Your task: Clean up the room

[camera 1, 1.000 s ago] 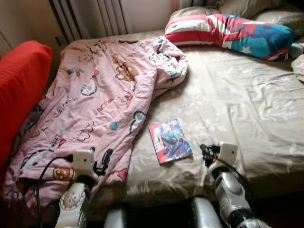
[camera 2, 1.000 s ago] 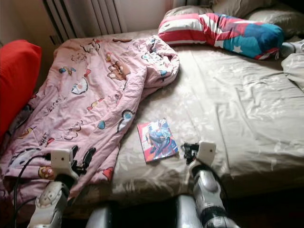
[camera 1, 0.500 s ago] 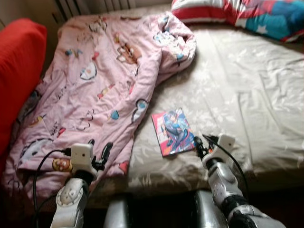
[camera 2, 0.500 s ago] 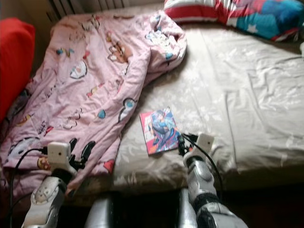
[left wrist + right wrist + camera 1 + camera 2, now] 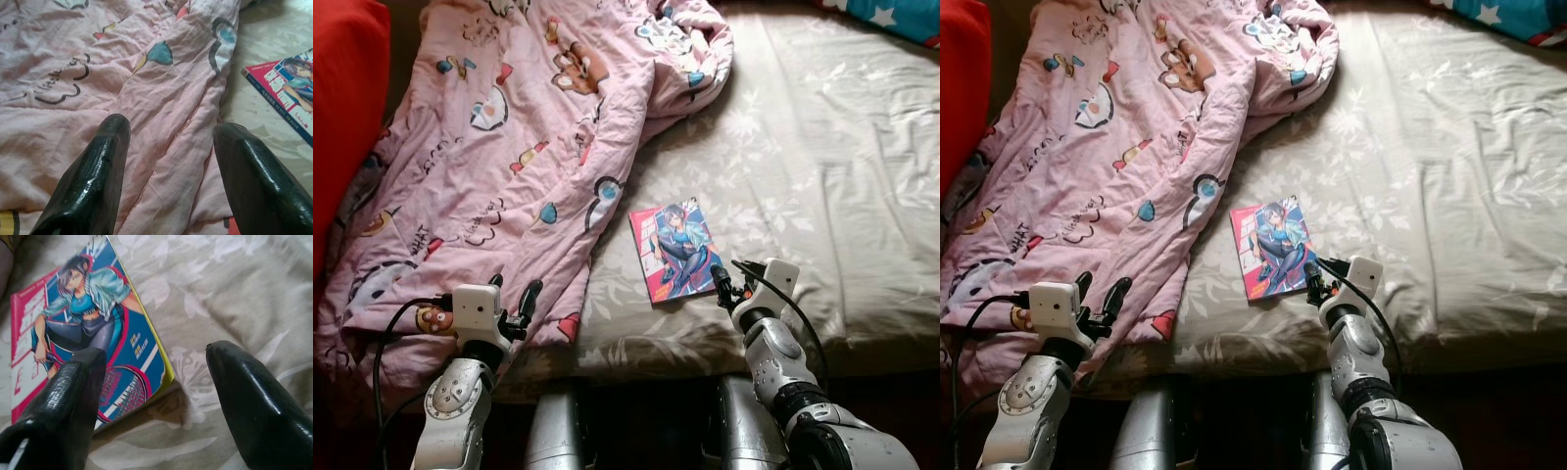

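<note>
A thin comic book (image 5: 674, 250) with a pink and blue cover lies flat on the beige floral sheet (image 5: 822, 166) near the bed's front edge. My right gripper (image 5: 728, 279) hovers open at the book's near right corner; in the right wrist view its fingers (image 5: 73, 391) straddle that corner of the book (image 5: 88, 328). A crumpled pink cartoon blanket (image 5: 529, 147) covers the left half of the bed. My left gripper (image 5: 514, 291) is open just above the blanket's near edge (image 5: 161, 98), nothing between its fingers.
A red cushion (image 5: 342, 98) stands at the left edge of the bed. A corner of a blue starred pillow (image 5: 901, 12) lies at the far right. Below the bed's front edge the floor is dark.
The camera has tilted down and come closer to the bed. My right gripper has moved left, up to the book's corner. The left gripper stays over the blanket's edge.
</note>
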### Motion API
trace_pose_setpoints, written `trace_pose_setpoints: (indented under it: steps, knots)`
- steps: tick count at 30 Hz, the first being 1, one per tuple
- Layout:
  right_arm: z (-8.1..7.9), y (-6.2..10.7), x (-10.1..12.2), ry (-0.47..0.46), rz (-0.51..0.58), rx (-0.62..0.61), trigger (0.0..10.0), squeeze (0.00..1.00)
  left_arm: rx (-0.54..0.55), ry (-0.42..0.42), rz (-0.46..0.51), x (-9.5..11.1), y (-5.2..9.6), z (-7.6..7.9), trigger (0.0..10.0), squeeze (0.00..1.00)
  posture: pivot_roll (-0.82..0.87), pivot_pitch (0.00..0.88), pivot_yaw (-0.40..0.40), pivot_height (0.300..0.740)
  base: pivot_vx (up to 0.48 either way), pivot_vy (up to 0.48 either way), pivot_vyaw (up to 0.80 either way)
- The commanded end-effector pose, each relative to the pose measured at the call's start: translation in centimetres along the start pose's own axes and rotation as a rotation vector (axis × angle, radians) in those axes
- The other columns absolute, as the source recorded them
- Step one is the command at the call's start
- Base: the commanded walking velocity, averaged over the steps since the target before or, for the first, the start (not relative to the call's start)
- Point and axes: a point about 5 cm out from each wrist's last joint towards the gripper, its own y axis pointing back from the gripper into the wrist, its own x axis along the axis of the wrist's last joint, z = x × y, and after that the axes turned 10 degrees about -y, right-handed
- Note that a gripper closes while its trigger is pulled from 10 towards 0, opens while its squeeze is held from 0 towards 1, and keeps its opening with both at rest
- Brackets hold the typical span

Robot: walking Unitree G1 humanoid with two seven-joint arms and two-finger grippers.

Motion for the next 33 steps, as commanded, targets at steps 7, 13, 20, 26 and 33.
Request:
trace_pose_setpoints:
  steps: [7, 13, 20, 26, 33]
  knots:
    - [-0.8, -0.2, -0.3, -0.025, -0.013, 0.030, 10.0, 0.00, 0.015, -0.032, -0.016, 0.6, 1.2, -1.0, 10.0, 0.00, 0.18, 0.381, 0.117, 0.592, 0.000, 0.000, 0.00]
    - [-1.0, -0.3, -0.2, -0.033, -0.010, 0.037, 10.0, 0.00, 0.010, -0.037, -0.022, 0.9, 1.5, -1.0, 10.0, 0.00, 0.19, 0.388, 0.125, 0.592, 0.000, 0.000, 0.00]
    - [-1.0, -0.2, -0.4, -0.062, 0.002, 0.030, 10.0, 0.00, 0.009, -0.047, -0.036, 1.1, 1.8, -1.3, 10.0, 0.00, 0.20, 0.392, 0.134, 0.592, 0.000, 0.000, 0.00]
    - [-0.7, 0.1, -0.9, -0.088, 0.001, 0.017, 10.0, 0.00, 0.009, -0.052, -0.041, 1.1, 2.1, -1.3, 10.0, 0.00, 0.20, 0.387, 0.140, 0.592, 0.000, 0.000, 0.00]
    - [0.0, 0.5, -1.7, -0.213, 0.000, -0.026, 10.0, 0.00, -0.008, -0.075, -0.045, 1.4, 2.2, -1.4, 10.0, 0.00, 0.22, 0.395, 0.154, 0.592, 0.000, 0.000, 0.00]
